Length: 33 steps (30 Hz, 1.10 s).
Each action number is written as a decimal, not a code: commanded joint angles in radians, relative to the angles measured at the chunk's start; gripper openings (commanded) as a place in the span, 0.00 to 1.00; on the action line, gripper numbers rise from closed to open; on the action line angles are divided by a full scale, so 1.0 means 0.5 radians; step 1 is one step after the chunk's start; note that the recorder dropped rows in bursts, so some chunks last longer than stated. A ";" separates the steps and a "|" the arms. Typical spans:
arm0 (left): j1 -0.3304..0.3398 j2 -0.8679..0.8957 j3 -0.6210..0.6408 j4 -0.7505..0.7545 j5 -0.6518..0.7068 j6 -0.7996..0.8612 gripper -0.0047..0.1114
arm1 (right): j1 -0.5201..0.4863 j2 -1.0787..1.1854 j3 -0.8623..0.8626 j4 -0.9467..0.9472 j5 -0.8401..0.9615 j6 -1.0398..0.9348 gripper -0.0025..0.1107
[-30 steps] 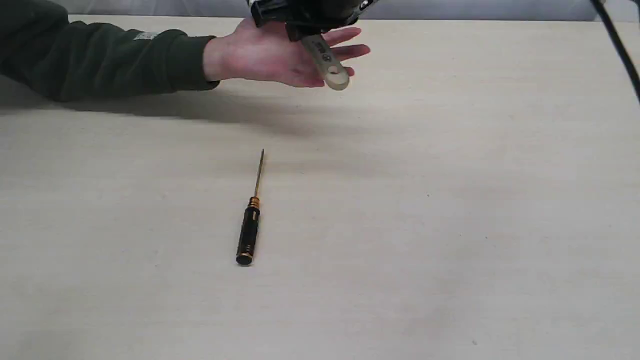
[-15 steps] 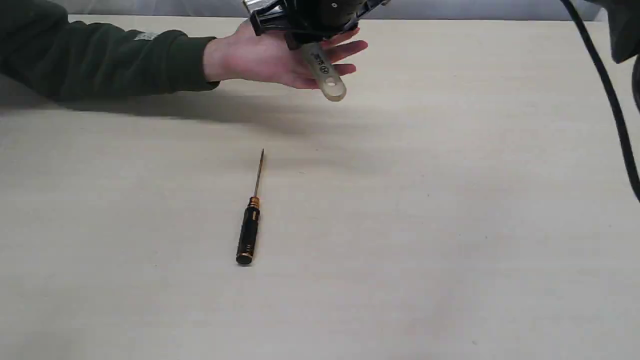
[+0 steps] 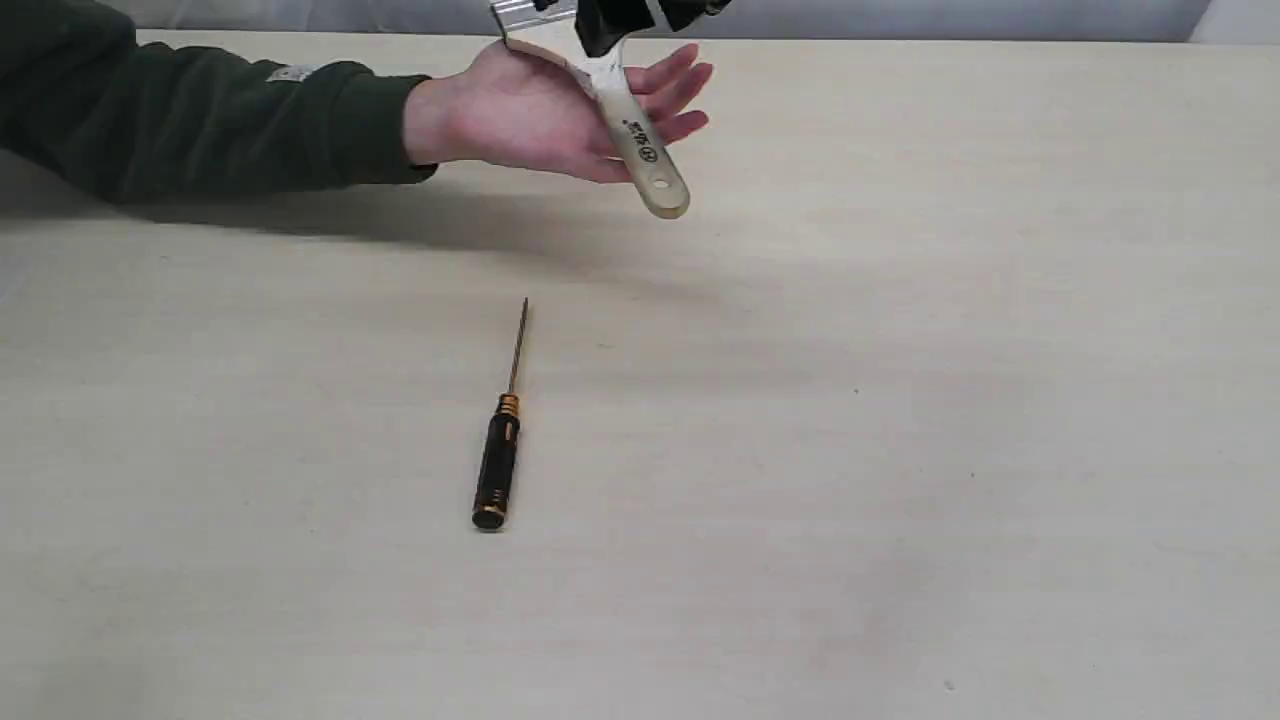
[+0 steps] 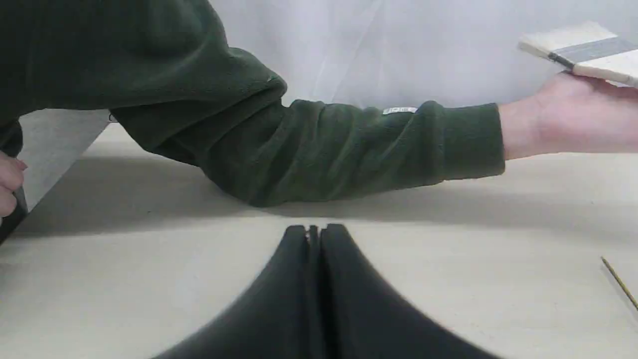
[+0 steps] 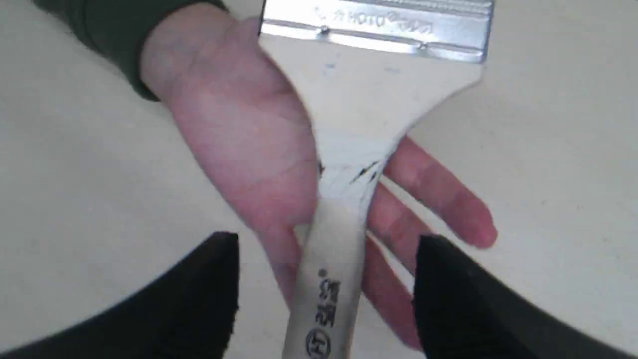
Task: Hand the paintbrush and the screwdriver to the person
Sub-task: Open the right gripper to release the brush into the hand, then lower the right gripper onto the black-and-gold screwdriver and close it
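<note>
The paintbrush (image 3: 640, 140) lies across the person's open palm (image 3: 530, 110) at the back of the table, its handle sticking out past the fingers toward the front. My right gripper (image 3: 625, 15) hovers just above it at the top edge. In the right wrist view the right gripper (image 5: 326, 240) is open, its black fingers (image 5: 219, 279) standing apart on either side of the paintbrush (image 5: 349, 124) handle. The screwdriver (image 3: 497, 460) lies flat mid-table, shaft pointing away. My left gripper (image 4: 313, 229) is shut and empty, high over the table near the green sleeve (image 4: 324, 144).
The person's forearm in the dark green sleeve (image 3: 200, 120) stretches in from the back left and casts a shadow on the pale wooden table (image 3: 900, 450). A second hand (image 4: 7, 184) shows at the edge of the left wrist view.
The right gripper has opened and pulled upward, leaving the paintbrush on the palm. The handle end has sunk a little. The black cable at the right has left the view.
</note>
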 commanded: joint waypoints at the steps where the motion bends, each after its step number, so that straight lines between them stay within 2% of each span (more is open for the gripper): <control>1: -0.013 -0.005 0.004 -0.008 -0.019 -0.004 0.04 | 0.003 -0.129 0.153 0.075 -0.006 -0.059 0.51; 6: -0.013 -0.005 0.004 -0.008 -0.019 -0.004 0.04 | 0.003 -0.371 0.517 0.128 -0.155 -0.072 0.51; 11: -0.013 -0.005 0.004 -0.003 -0.024 -0.004 0.04 | 0.003 -0.608 0.931 0.450 -0.338 -0.292 0.51; 14: -0.013 -0.005 0.004 -0.003 -0.024 -0.004 0.04 | 0.057 -0.697 1.113 0.569 -0.434 -0.393 0.50; 17: -0.013 -0.005 0.004 -0.003 -0.024 -0.004 0.04 | 0.174 -0.723 1.257 0.563 -0.539 -0.396 0.43; 19: -0.013 -0.005 0.004 -0.003 -0.024 -0.004 0.04 | 0.253 -0.719 1.314 0.563 -0.602 -0.396 0.40; 22: -0.013 -0.005 0.004 -0.003 -0.024 -0.004 0.04 | 0.342 -0.682 1.340 0.563 -0.640 -0.389 0.40; 29: -0.013 -0.005 0.004 -0.003 -0.024 -0.004 0.04 | 0.377 -0.515 1.340 0.563 -0.670 -0.306 0.40; 33: -0.013 -0.005 0.004 -0.003 -0.024 -0.004 0.04 | 0.377 -0.391 1.325 0.580 -0.655 -0.306 0.50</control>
